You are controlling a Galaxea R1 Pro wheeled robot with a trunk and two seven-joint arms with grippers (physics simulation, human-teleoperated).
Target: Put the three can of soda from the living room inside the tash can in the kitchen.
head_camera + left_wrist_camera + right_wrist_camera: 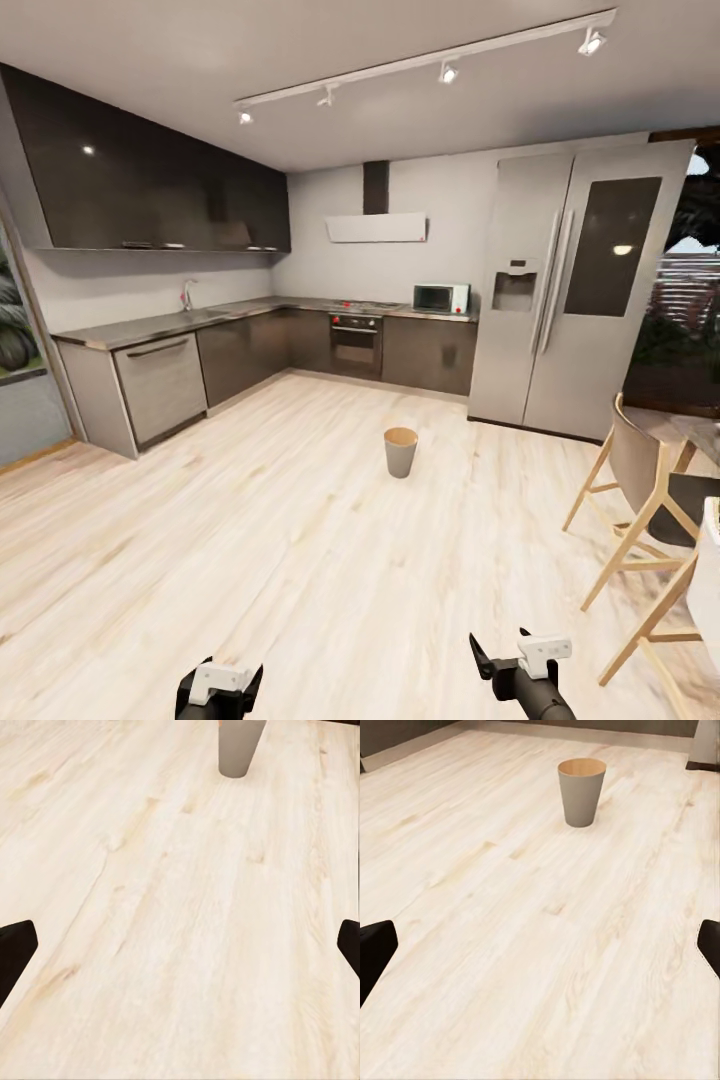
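Only tash can (241, 748) base, rim cropped; pincer fingertips (15, 952) at edges.

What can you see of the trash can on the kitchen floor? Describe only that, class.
The trash can is a small round bucket tapering toward its base, pale grey outside and brown inside. It stands upright and open-topped on the light wood floor, alone, in front of the oven and fridge. Nothing touches it, and no contents are visible.
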